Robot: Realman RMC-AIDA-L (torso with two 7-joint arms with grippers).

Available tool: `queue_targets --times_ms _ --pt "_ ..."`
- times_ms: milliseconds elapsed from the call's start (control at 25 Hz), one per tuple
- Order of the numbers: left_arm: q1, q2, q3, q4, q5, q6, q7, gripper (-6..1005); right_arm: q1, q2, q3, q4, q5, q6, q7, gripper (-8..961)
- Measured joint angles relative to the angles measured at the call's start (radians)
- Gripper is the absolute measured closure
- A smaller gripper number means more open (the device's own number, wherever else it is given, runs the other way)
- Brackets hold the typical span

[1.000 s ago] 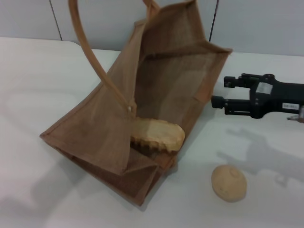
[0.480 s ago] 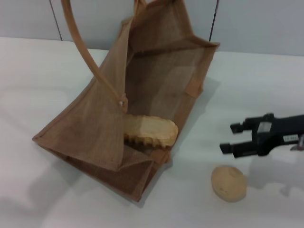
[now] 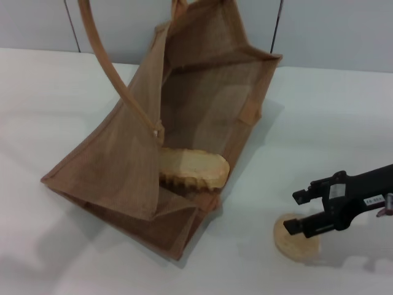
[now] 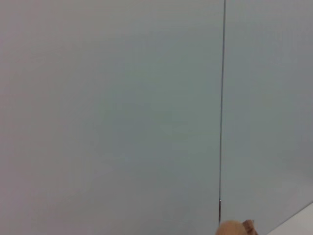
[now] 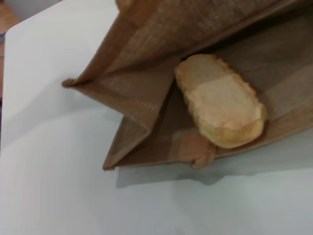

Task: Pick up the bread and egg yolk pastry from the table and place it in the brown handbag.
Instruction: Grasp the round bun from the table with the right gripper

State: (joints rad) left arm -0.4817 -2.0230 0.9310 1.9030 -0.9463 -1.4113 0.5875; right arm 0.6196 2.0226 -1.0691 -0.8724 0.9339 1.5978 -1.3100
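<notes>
The brown handbag (image 3: 129, 166) leans tilted on the table (image 3: 55, 104), its mouth facing the front right. One handle (image 3: 107, 67) is pulled upward out of the picture. The bread (image 3: 193, 169) lies inside the handbag's mouth; the right wrist view shows the bread (image 5: 220, 100) resting on the lower wall of the handbag (image 5: 142, 93). The egg yolk pastry (image 3: 299, 247) sits on the table to the bag's right. My right gripper (image 3: 291, 212) hovers open just over the pastry, its lower finger crossing the pastry's top. My left gripper is out of view.
A grey panelled wall (image 3: 344, 31) runs behind the table. Bare white tabletop (image 5: 58, 186) lies left of and in front of the bag. The left wrist view holds mostly wall (image 4: 122, 107), with a small tan shape (image 4: 235, 227) at its edge.
My right gripper has moved from beside the bag's far rim down toward me, ending over the egg yolk pastry. The bag shifted slightly left early on. The bread stayed in the bag.
</notes>
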Motion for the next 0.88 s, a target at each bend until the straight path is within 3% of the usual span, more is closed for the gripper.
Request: queue_targets --times_ms 880 --pt "-0.024 -0.002 0.006 -0.052 -0.002 0.000 0.012 885 0.042 -0.002 -0.015 0.127 -0.051 -0.069 -0.008 191"
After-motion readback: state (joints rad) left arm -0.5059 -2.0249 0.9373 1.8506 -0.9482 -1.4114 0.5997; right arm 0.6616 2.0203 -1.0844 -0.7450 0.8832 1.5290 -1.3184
